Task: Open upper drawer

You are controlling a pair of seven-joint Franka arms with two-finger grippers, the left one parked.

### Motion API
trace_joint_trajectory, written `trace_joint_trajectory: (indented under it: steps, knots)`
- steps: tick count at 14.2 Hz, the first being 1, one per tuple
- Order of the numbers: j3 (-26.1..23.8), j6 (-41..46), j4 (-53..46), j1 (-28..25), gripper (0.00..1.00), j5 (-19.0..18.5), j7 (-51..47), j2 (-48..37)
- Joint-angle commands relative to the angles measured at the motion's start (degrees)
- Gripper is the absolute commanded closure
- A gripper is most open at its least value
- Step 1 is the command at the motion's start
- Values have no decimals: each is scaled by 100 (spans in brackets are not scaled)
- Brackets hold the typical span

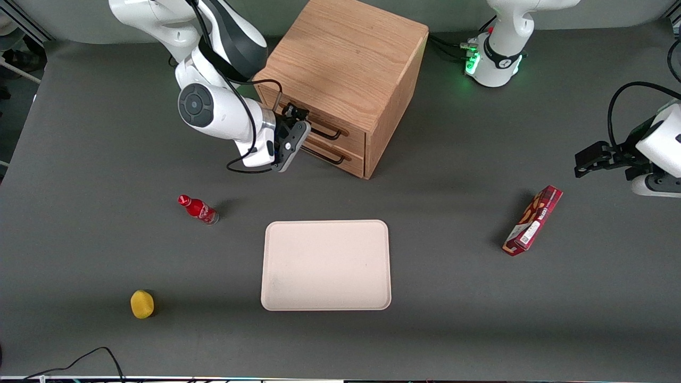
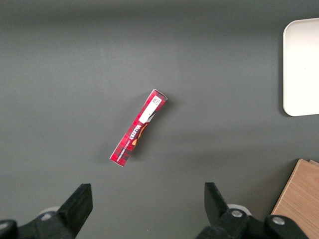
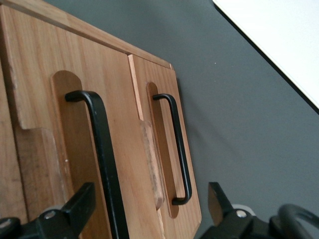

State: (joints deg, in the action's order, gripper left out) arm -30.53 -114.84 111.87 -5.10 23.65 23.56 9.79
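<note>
Take the cream tray [image 1: 325,264] as your landmark on the grey tabletop [image 1: 452,319]. Nearest the front camera, and toward the working arm's end from the tray, you see a small yellow fruit [image 1: 142,304]. A little farther from the camera than the tray's far edge, a red bottle [image 1: 198,209] stands upright, close to the tray's corner but apart from it. Toward the parked arm's end, well apart from the tray, a red snack box [image 1: 533,220] rests on the tabletop.

Farther from the camera than the tray stands the oak cabinet [image 1: 351,58], its front turned at an angle toward the tray. The upper drawer [image 1: 340,126] is the top one of two, and in the front view it appears shut, level with the lower drawer [image 1: 340,154]. Each carries a thin black bar handle [image 3: 102,149].

The pincer [image 1: 294,130] sits just in front of the upper drawer, at the handle. In the right wrist view its fingers [image 3: 84,201] stand spread apart, one to each side of the upper drawer's handle, gripping nothing.
</note>
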Motion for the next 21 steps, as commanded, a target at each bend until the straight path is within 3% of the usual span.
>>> trace_joint_trajectory:
  steps: [1, 6, 10, 21]
  knots:
    - [-59, -213, 98, 18, 0, 166, -89, 14]
    - [-147, -398, 212, 18, 0, 149, -80, 119]
    - [-129, -398, 29, 27, 0, -289, -80, 382]
    - [494, -223, -1280, 18, 0, -862, -89, 1454]
